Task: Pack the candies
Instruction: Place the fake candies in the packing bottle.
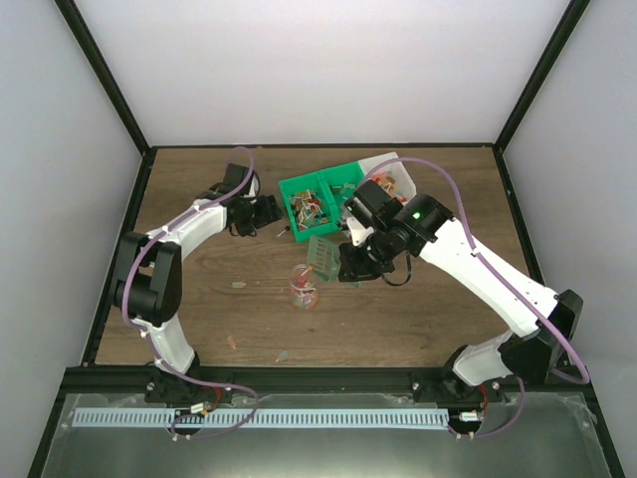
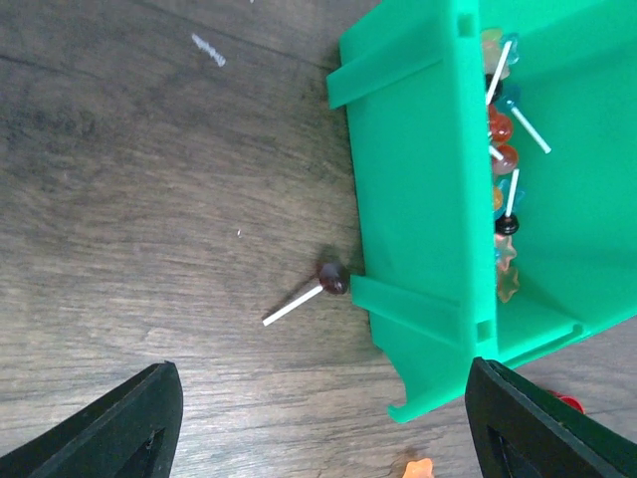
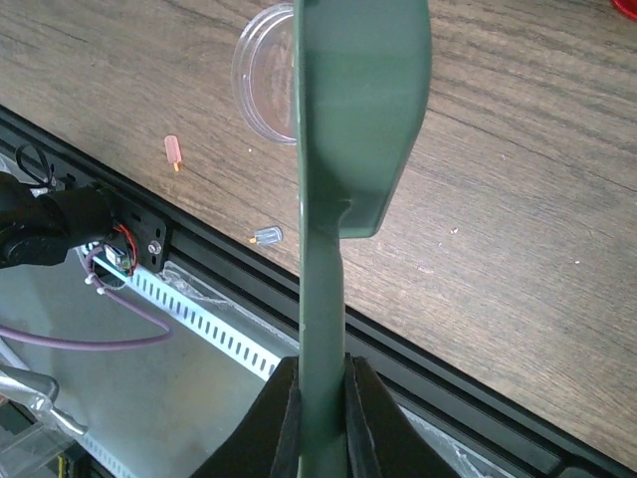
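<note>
Clamping the green scoop (image 3: 343, 149), my right tool (image 3: 320, 376) hangs near the green bin (image 2: 418, 199); my left tool (image 2: 323, 430) gapes empty beside it.

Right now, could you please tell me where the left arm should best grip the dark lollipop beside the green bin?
Probably its white stick, from above: the lollipop lies flat, head against the green bin, stick pointing away, leaving fingers room either side.

The green scoop (image 3: 348, 119) hides part of the clear jar (image 3: 264, 75); the bin's wall (image 2: 418, 179) half-hides the candies (image 2: 503, 154).
</note>
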Robot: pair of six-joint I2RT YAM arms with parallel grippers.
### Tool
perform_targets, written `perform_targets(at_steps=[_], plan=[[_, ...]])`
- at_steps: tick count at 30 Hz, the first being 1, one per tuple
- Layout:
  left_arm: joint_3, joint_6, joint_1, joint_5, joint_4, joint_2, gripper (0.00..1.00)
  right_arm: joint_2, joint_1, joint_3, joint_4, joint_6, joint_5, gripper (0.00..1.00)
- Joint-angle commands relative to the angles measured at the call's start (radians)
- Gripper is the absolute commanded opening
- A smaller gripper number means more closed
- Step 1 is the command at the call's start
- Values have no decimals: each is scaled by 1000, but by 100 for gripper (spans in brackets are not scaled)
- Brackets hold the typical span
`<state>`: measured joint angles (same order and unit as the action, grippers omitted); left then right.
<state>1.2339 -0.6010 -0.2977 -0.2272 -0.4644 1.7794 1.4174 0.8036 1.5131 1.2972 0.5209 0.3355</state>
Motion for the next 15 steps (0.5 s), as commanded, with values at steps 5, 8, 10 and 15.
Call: perform_targets(at_steps=[5, 8, 10, 15], plan=[[29, 15, 8, 20, -26, -17, 79, 25, 83, 48, 9, 47, -108, 1], [14, 9, 8, 16, -18, -25, 79, 31, 98, 45, 7, 57, -116, 1], [13, 9, 8, 15, -18, -27, 80, 26, 98, 52, 6, 63, -125, 1], [7, 5, 8, 18, -15, -37, 80, 38, 95, 138, -1, 80, -118, 1]])
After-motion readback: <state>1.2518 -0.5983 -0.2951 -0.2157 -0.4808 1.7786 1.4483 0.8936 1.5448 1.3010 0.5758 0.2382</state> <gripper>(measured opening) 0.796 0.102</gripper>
